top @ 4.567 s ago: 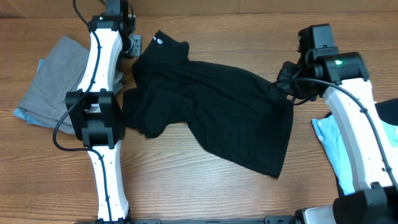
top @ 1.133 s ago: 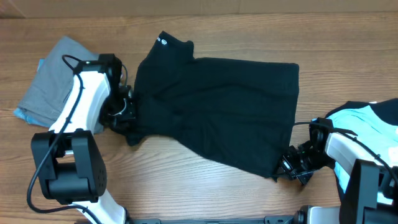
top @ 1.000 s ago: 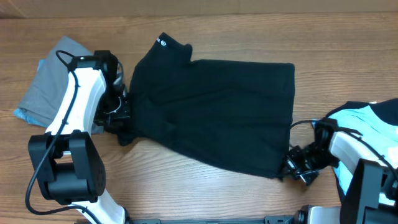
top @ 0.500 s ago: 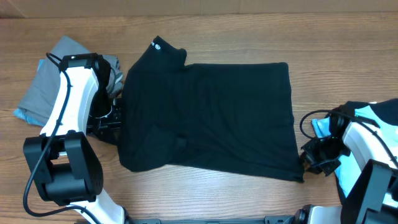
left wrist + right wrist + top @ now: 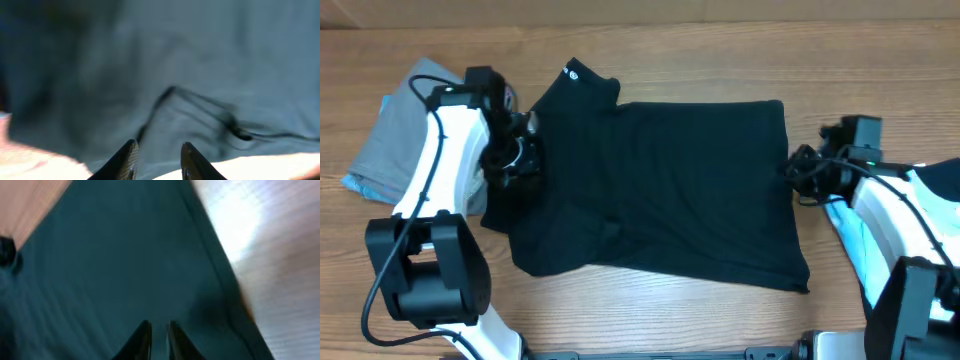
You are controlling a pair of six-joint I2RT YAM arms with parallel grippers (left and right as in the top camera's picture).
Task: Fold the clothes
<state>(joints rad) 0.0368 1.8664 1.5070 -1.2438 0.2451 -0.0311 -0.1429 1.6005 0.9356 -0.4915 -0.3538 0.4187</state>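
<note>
Left hand (image 5: 523, 158): released, fingers apart with nothing between them. It is held low over the left border of the black garment (image 5: 660, 190).
Right hand (image 5: 798, 175): placed at the garment's right border. In the wrist view the fingers are seen close together; whether cloth is pinched cannot be told.
Garment: spread nearly flat across the middle of the worktop (image 5: 650, 325). The end with the small white logo (image 5: 572, 71) is pointed toward the far left corner. A small rumple (image 5: 608, 226) is left near the near-left part, and the near hem runs aslant.
Step in hand (judged): the spreading looks about done, but the right border is to be drawn outward to spread the garment further.
Doing it well: the right border should be pinched at the very edge, one layer only. It should be drawn outward evenly so the cloth is not dragged askew. The rumple is best smoothed out first.
Around: a grey cloth (image 5: 395, 140) lies at the left edge, partly under the left arm. A light blue cloth (image 5: 850, 240) lies at the right edge, beneath the right arm.
In the way: neither is touched by the garment. The grey cloth lies just beside the left border and could be caught in a careless grasp.
</note>
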